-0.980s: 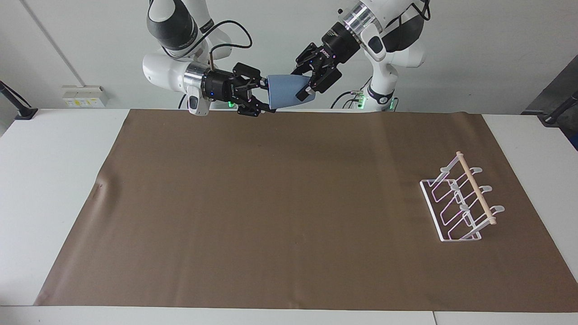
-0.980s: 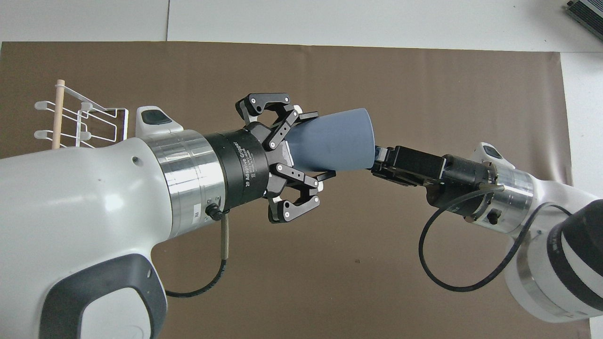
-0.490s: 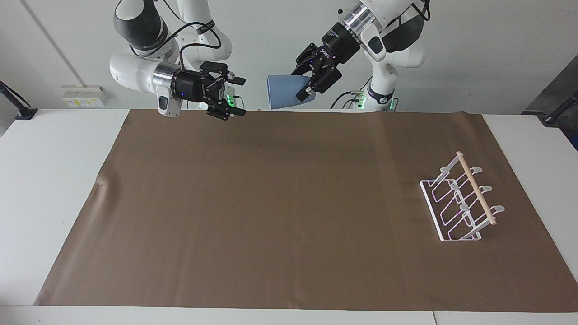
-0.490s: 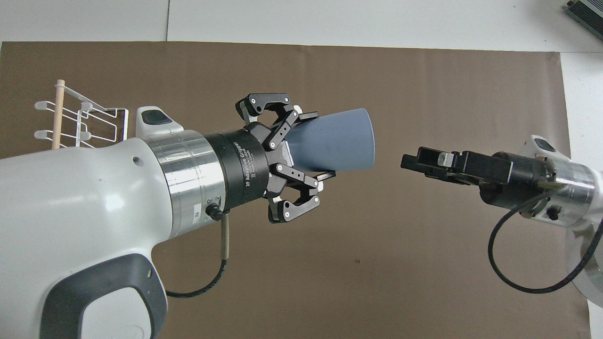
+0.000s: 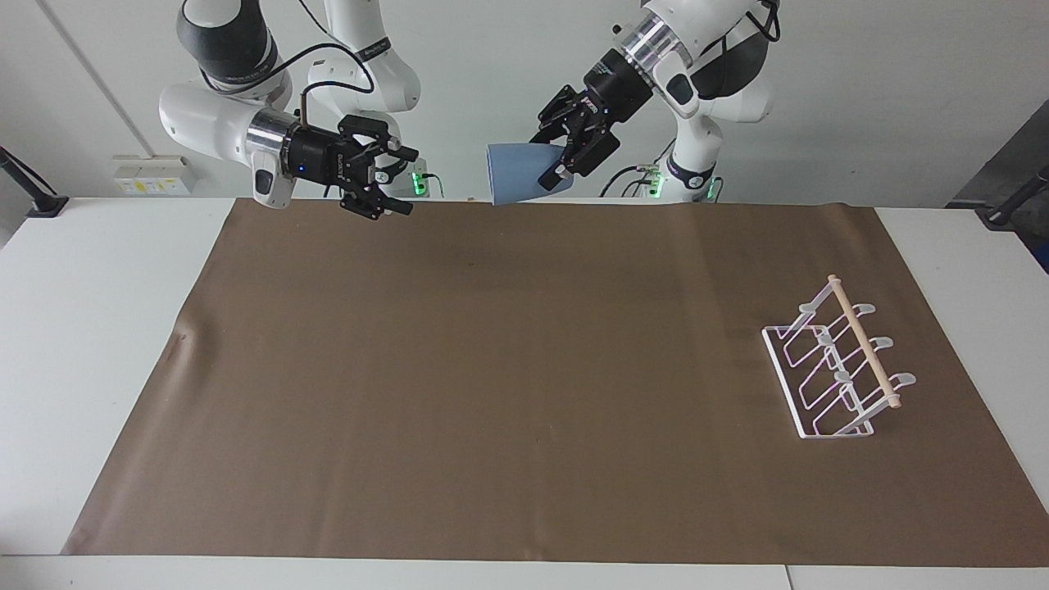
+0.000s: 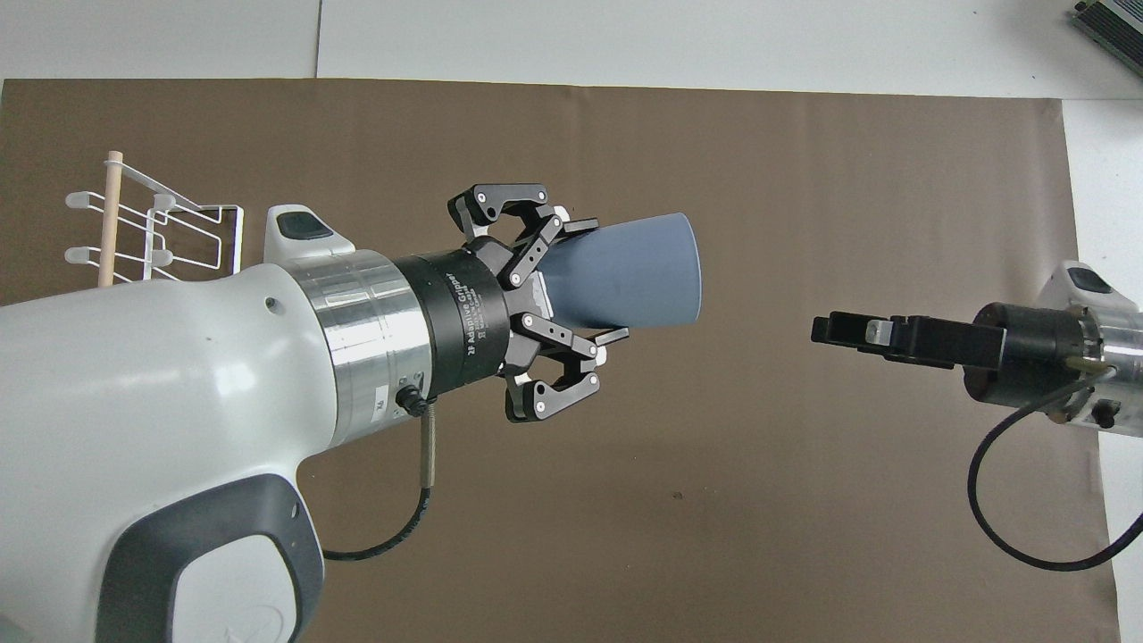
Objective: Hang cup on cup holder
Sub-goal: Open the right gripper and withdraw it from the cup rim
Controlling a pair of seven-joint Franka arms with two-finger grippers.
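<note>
Since a second ago we see the right gripper (image 5: 399, 176) has let go of the cup (image 5: 515, 173) and pulled back toward its own end of the table, jaws now spread wide and empty; the left gripper (image 5: 565, 156) has kept the cup all along, tilting slightly. Facing view: cup is up in the air over the brown mat's (image 5: 524, 377) edge nearest the robots, lying roughly sideways, narrow base pinched in the left gripper, rim pointing toward the right arm's side. Right gripper hovers over the same mat edge, well apart from the cup. Cup holder (image 5: 836, 369) stands on the mat toward the left arm's end, nearer the camera, wooden dowel (image 5: 863, 341) across its top, prongs bare. Overhead view: left gripper (image 6: 607, 279) clamped on the cup (image 6: 625, 277) base, outer links splayed; right gripper (image 6: 844, 330) seen edge-on, clear of the rim; cup holder (image 6: 152, 228) partly hidden by the left arm. Progress, as we judge it: handover done, cup in the arm nearest the rack; left to do are carrying it over, turning the rim down, slipping it onto a prong, releasing.
</note>
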